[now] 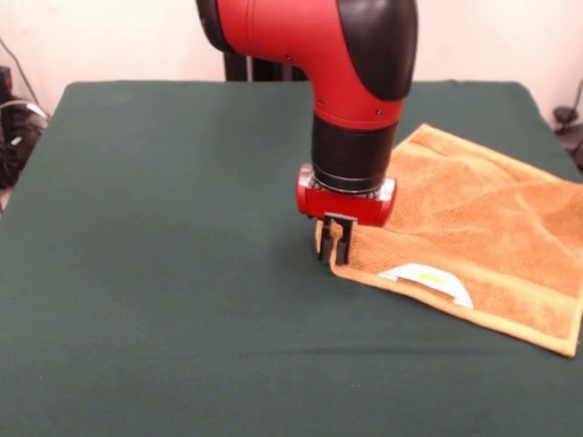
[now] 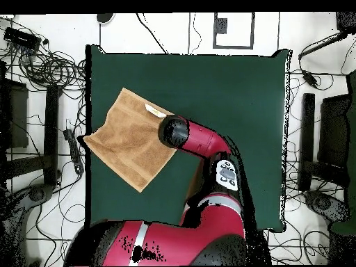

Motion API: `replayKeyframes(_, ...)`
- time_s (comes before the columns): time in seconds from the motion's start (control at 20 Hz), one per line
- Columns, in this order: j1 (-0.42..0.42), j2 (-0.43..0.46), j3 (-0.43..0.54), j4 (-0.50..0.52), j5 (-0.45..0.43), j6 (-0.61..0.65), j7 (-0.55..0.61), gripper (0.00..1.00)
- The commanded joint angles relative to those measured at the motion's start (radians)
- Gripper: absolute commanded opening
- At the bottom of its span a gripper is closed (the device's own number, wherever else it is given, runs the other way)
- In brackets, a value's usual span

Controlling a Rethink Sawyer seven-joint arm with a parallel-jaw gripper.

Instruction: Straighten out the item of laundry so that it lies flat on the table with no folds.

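Note:
The orange-tan towel (image 1: 474, 218) lies on the right part of the dark green table (image 1: 164, 228), mostly spread out, with creases and a raised ridge near its front hem. Its white label (image 1: 428, 278) lies on top at that hem. My gripper (image 1: 334, 248) points straight down at the towel's left corner, its fingers close together with the corner's cloth between them, tips at the table top. In the overhead view the towel (image 2: 128, 142) is a diamond by the table's (image 2: 229, 90) left edge, and the arm's wrist (image 2: 174, 131) hides the gripper.
One towel corner reaches the table's left edge in the overhead view (image 2: 86, 140). Cables and stands (image 2: 49, 104) ring the table on the floor. The arm's red links (image 2: 208, 149) stretch from the base over the table's near middle.

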State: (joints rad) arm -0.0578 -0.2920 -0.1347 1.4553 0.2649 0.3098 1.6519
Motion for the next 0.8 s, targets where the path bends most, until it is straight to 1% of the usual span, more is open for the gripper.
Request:
replayKeyframes(0.05, 0.002, 0.147, 0.050, -0.050, 0.066, 0.024, 0.239, 0.00)
replayKeyframes(0.35, -0.015, 0.148, 0.071, -0.053, 0.057, 0.037, 0.211, 0.00)
replayKeyframes(0.5, -0.006, 0.136, 0.047, -0.048, 0.051, 0.051, 0.218, 0.00)
replayKeyframes(0.8, -0.020, 0.104, 0.007, -0.030, 0.020, 0.082, 0.193, 0.00)
